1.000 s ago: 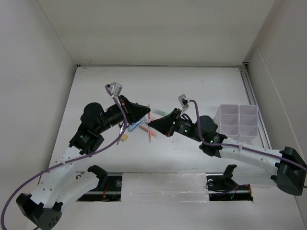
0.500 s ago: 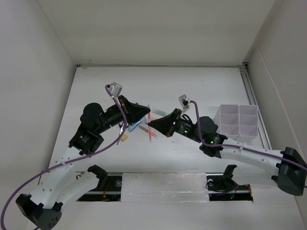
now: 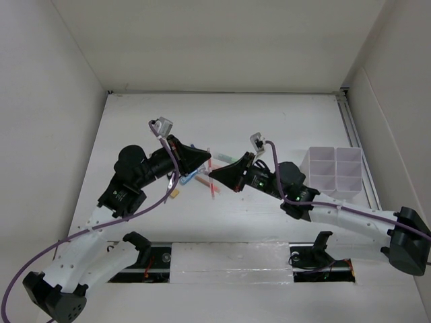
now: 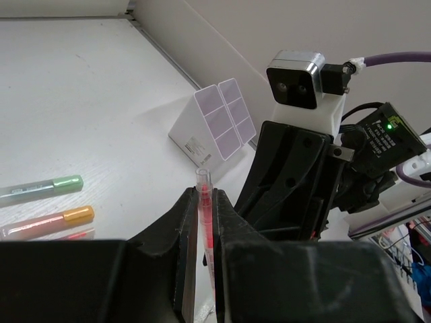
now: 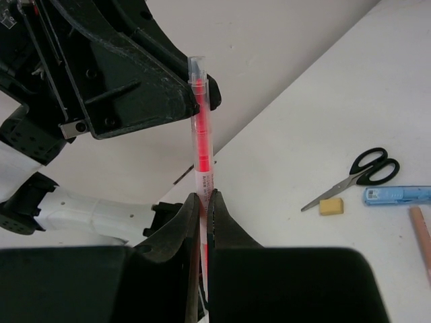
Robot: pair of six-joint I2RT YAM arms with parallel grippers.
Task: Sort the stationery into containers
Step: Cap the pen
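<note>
white worktop is carrying everything, w/ both arms reaching in from its near edge and meeting over the middle. translucent organiser is sitting by the right edge, well apart from the loose items. no item is showing in its compartments from above, so sorting is prob only starting.

left gripper and right gripper are pointing tip to tip, lifted off the surface. left fingers are pressing together on a thin red pen near its clear-capped end. right fingers are clamping lower down the shaft of what's prob the same pen. that's reading as a hand-over, since the organiser is lying on the right arm's side. pen is hanging in the air betw the two, not touching the worktop.

black-handled scissors are lying flat left of centre, w/ a blue glue item just beside. green marker and orange marker are lying side by side. yellow eraser is resting by the scissors' tip; touching or not, can't tell.

imo left needs to be letting go first; risk is the pen twisting if both are pulling.
</note>
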